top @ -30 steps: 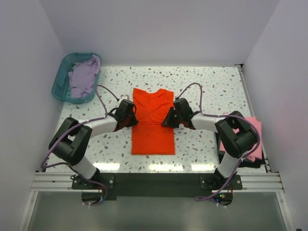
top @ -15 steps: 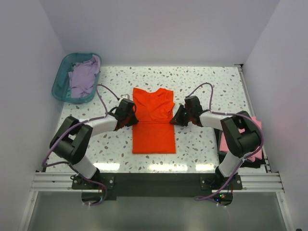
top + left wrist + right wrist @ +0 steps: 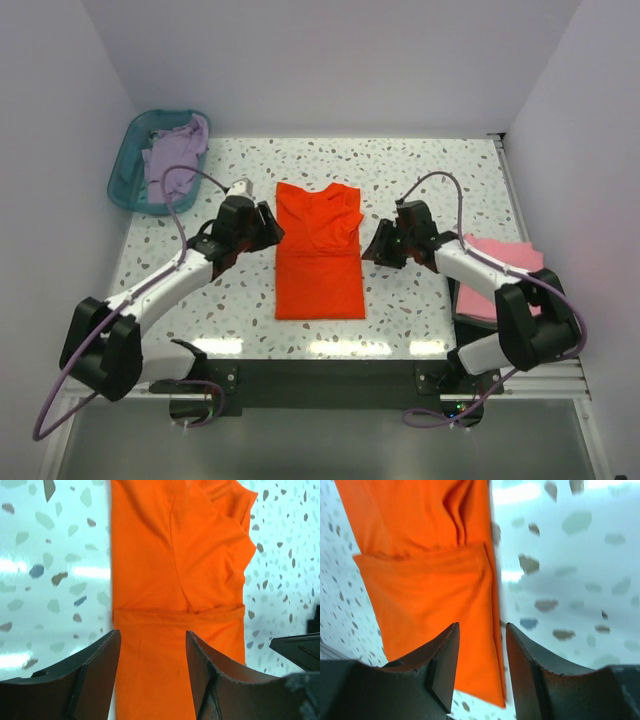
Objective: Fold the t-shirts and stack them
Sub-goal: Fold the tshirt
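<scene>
Far left of the orange-red t-shirt [image 3: 318,265], which lay on the desk [image 3: 430,170] with its sides folded in, the lavender t-shirt [image 3: 172,160] sat in the basket [image 3: 122,180]. Just left of the orange shirt, the left end effector [image 3: 266,230] hung wide and empty. Just right of it the right end effector [image 3: 377,248] stood parted and empty too, with the pink t-shirt [image 3: 500,275] beyond; the next move probably called for both to grip the hem and fold it toward the collar.

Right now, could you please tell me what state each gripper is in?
Left gripper: open, holding nothing.
Right gripper: open, holding nothing.
</scene>
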Available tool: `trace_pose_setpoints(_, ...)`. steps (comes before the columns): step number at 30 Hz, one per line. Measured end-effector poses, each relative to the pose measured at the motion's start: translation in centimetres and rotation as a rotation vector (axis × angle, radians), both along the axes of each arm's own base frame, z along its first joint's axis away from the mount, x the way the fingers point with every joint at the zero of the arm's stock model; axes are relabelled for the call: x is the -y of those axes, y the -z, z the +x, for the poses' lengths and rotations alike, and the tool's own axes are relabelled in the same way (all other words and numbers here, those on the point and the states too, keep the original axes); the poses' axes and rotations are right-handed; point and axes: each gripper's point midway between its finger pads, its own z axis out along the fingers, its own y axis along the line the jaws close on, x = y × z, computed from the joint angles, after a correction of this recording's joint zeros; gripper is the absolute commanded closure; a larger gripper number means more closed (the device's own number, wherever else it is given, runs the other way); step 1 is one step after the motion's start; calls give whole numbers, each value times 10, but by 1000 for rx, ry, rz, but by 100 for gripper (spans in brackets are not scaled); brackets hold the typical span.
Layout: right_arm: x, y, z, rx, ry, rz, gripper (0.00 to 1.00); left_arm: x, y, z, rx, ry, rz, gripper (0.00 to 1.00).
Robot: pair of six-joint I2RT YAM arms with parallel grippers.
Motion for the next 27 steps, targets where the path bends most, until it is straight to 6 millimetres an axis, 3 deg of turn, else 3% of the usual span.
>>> trace_pose_setpoints(2,3,-2,-18,-5,-24,-7,53,-3,-6,-16,13,14,-32,42)
trace_pose_setpoints(4,6,5,-40,-33,-51,-19,53,-6,4,-39,-16,34,-57,43)
trace_pose_setpoints(7,8,19,-86,-102,-109,-44,52,-12,37,-82,-125,68,-76,43)
trace_pose_setpoints(10,8,28,-119,-154,-158,-56,52,-18,61,-121,-225,101,-87,42)
trace_pose_setpoints(15,2,43,-153,-240,-198,-41,52,-13,68,-152,-273,152,-137,42)
trace_pose_setpoints(21,-8,42,-157,-254,-184,24,53,-3,92,-187,-373,205,-166,44)
trace_pose_setpoints(27,-14,43,-158,-264,-160,67,54,6,92,-188,-367,201,-230,48)
